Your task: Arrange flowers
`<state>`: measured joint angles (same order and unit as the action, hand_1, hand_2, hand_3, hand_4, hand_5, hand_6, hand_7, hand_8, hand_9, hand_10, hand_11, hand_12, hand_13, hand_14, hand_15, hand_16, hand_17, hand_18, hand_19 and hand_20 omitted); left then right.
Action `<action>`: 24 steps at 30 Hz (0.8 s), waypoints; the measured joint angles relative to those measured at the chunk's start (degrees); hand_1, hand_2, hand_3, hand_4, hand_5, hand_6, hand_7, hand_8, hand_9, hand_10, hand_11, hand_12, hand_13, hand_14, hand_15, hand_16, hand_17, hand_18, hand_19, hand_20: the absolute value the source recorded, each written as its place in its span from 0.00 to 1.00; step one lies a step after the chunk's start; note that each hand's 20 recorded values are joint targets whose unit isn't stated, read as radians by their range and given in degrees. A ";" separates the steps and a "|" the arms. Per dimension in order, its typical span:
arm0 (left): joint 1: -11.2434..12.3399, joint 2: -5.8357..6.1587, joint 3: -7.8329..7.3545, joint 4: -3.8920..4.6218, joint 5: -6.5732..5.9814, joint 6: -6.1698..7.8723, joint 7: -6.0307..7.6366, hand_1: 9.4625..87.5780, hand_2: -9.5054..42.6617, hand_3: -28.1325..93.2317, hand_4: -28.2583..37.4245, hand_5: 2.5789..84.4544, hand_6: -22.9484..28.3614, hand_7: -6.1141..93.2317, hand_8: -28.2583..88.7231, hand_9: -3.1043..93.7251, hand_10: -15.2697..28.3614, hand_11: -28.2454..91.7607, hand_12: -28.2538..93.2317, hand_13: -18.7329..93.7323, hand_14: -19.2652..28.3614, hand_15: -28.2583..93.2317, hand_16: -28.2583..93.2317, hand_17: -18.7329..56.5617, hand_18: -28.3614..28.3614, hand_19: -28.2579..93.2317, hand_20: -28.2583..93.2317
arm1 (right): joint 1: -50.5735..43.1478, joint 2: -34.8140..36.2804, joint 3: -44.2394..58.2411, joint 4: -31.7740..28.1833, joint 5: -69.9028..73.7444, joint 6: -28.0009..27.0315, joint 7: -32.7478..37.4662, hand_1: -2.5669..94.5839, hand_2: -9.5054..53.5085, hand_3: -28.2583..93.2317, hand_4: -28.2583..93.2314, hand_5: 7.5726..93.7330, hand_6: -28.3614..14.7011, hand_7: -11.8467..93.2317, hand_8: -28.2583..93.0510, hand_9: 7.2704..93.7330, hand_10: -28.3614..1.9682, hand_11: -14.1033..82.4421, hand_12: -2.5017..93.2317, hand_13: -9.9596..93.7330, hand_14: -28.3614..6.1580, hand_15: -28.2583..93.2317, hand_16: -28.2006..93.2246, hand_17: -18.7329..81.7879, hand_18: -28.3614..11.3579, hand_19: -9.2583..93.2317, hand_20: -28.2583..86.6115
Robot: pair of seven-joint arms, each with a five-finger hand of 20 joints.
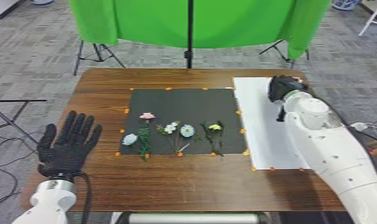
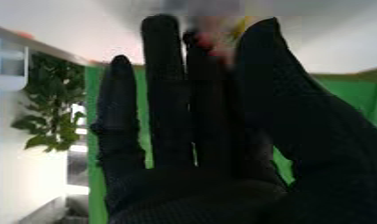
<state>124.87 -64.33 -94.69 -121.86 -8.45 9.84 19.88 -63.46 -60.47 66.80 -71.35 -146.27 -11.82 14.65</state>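
In the head view, my right hand is over the far end of the white sheet. Seen from the right wrist, my right hand has its fingers extended, the thumb beside them. A blurred red and yellow thing shows between thumb and fingers; whether it is held I cannot tell. On the dark mat lie a pink flower, white blossoms, a yellow flower and two pale oval pieces, one the left oval. My left hand is held open, left of the mat.
Small orange tape pieces mark the edges of mat and sheet on the brown table. A green cloth hangs on stands beyond the far edge. In the right wrist view, a leafy plant stands in the background.
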 measured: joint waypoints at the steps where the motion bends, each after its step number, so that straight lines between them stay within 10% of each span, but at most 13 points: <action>1: 0.05 -0.04 0.00 0.00 -0.02 0.00 0.02 0.22 0.54 0.86 0.00 0.53 0.64 0.19 0.15 0.45 0.70 0.40 0.29 0.44 0.73 0.50 0.17 0.16 0.74 0.53 0.33 | -0.26 0.00 -0.27 -0.10 -0.01 0.86 0.01 0.64 0.00 0.79 0.00 0.81 0.75 0.40 0.19 0.89 0.67 0.20 0.34 0.77 0.69 0.44 0.54 0.47 0.24 0.83 0.54; 24: 1.37 -0.42 -0.92 -0.46 -0.14 0.11 0.60 0.22 0.54 0.86 0.00 0.53 0.64 0.19 0.15 0.45 0.70 0.40 0.29 0.44 0.73 0.50 0.17 0.16 0.74 0.53 0.33 | -24.80 7.88 1.64 -34.58 6.01 7.89 -5.78 0.62 0.00 0.84 0.00 0.83 0.72 0.41 0.20 0.91 0.63 0.20 0.37 0.78 0.68 0.44 0.56 0.47 0.22 0.84 0.55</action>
<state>126.23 -64.75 -95.61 -122.32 -8.59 9.96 20.47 -88.26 -52.59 68.45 -105.93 -140.26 -3.92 8.88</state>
